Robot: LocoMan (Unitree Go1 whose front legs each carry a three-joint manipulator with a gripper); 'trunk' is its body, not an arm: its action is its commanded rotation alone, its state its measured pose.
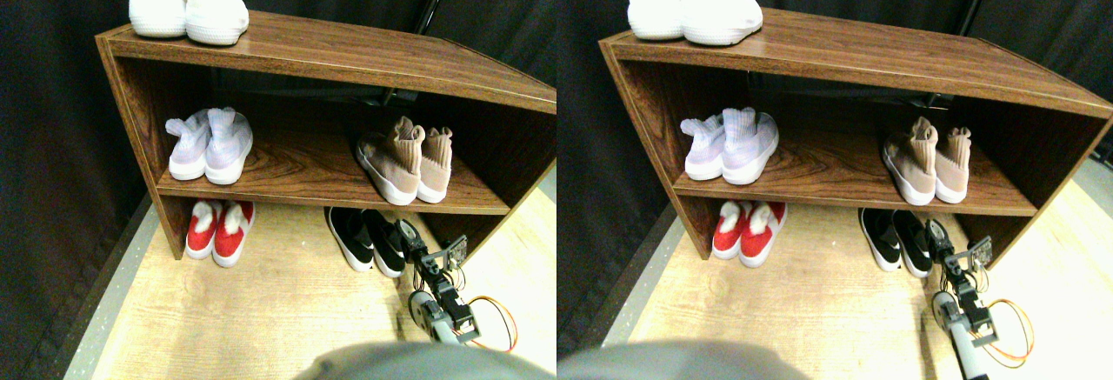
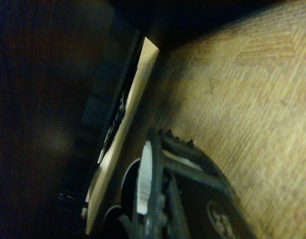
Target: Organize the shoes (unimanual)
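A wooden shoe rack (image 1: pixel 330 50) stands on a pale wood-grain floor (image 1: pixel 278 310) against a dark curtain (image 1: pixel 52 136), with pairs of small shoes on each level. On its top board sits a white pair (image 1: pixel 187 2). On the middle shelf (image 1: pixel 304 171) a pale lilac knit pair (image 1: pixel 211 143) stands at the left end, and the tan sock sneakers (image 1: pixel 407 161), high collars up and white soles showing, stand side by side towards the right end. Beneath the shelf, on the floor, a red pair with white trim (image 1: pixel 219 230) rests at the left, and the black slip-ons (image 1: pixel 367 239) lie together right of the middle. The robot's right gripper (image 1: pixel 409 239) reaches in from the lower right, its tip just beside the right-hand black slip-on, perhaps touching it; orange cable (image 1: pixel 503 321) loops behind the arm. Whether the jaws are spread or pressed together cannot be told from either camera. The wrist view shows the dark jaw frame (image 2: pixel 172 194) low over the floor boards, next to a pale board edge (image 2: pixel 128 134) and deep shadow under the rack
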